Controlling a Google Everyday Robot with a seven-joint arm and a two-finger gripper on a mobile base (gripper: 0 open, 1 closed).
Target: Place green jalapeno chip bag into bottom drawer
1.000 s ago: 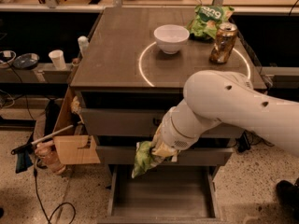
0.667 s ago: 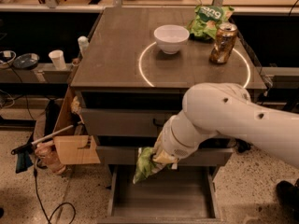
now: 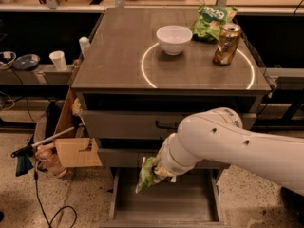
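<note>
The green jalapeno chip bag (image 3: pixel 146 174), crumpled light yellow-green foil, hangs from my gripper (image 3: pixel 159 171) over the left part of the open bottom drawer (image 3: pixel 164 204), a plain grey tray pulled out at the foot of the cabinet. The gripper is shut on the bag's upper end and is mostly hidden by my white arm (image 3: pixel 228 144), which reaches in from the right. The bag hangs a little above the drawer floor.
On the cabinet top stand a white bowl (image 3: pixel 174 39), a darker green bag with white letters (image 3: pixel 212 20) and a gold can (image 3: pixel 226 43). Two shallower drawers (image 3: pixel 128 125) sit above the open one. A cardboard box (image 3: pixel 71 146) and a mop handle (image 3: pixel 42 143) lie at the left.
The arm has moved down and slightly forward, bringing the bag lower over the open bottom drawer.
</note>
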